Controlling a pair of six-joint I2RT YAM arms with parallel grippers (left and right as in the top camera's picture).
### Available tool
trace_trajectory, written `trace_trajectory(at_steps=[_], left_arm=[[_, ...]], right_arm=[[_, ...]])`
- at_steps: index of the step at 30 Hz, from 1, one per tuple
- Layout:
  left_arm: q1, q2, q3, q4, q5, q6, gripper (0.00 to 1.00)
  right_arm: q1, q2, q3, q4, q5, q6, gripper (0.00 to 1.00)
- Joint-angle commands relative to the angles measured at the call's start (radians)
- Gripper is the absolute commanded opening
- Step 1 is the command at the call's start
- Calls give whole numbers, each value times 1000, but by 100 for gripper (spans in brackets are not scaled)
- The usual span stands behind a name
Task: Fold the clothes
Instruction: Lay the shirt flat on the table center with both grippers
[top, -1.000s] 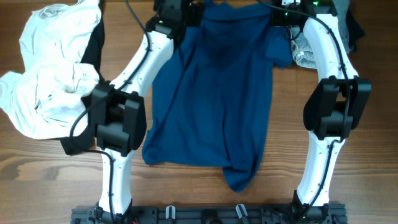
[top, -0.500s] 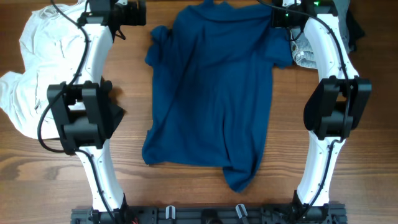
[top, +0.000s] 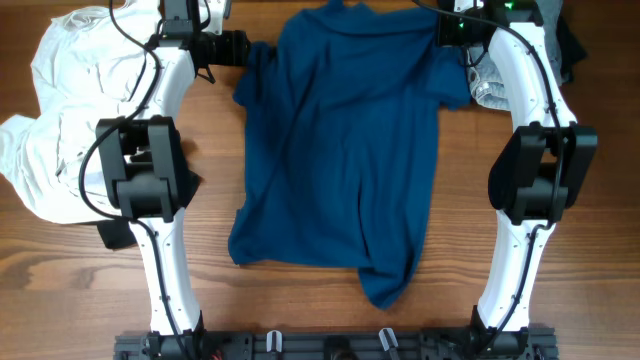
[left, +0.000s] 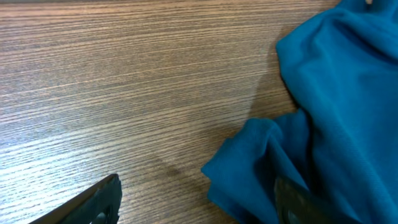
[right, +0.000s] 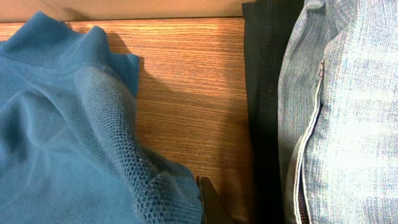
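Moved: left arm (top: 150, 180) has swung off the dark-blue shirt (top: 340, 150) and out to its left side. The left hand (top: 238, 47) has come in toward the shirt's far-left sleeve (top: 258, 75). The right arm (top: 535, 180) and the shirt lie as before.
Near edge: a dark rail (top: 330, 345) carries both arm bases.
Tabletop: brown wood-grain tabletop (top: 60, 290), its grain running left to right, bare at the near-left corner.
Shirt: spread roughly flat in the middle, between the two arms. The hem points to the near edge, with one corner trailing lower in a crumpled point. The collar is at the far edge.
Black garment: a black garment (top: 112, 235) peeks out from under the left arm, touching the white heap.
White garment: a white garment (top: 70, 130) lies crumpled in a large heap at the left, apart from the shirt.
Left hand: fingers spread wide, low over the wood, with the folded edge of the sleeve lying between them and not gripped.
Right hand: the right hand (top: 447, 27) is at the shirt's far-right shoulder. Its fingers are pressed together, pinching the blue knit, which rises stretched to the fingertip (right: 209, 202).
Far right: a denim garment (right: 348, 112) with a black cloth (right: 264, 93) along its edge lies near the shoulder, bare wood between them.
Room: a pale strip (right: 155, 7) shows beyond the tabletop's far edge; what it is cannot be told.
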Motion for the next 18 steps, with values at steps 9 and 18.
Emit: trace_trajectory(at_steps=[9, 18], left_arm=[[-19, 88, 19, 42, 27, 5, 76], [-57, 92, 19, 138, 27, 5, 55]], right_arm=[[-8, 8, 0, -5, 21, -20, 4], [-11, 8, 0, -6, 21, -21, 4]])
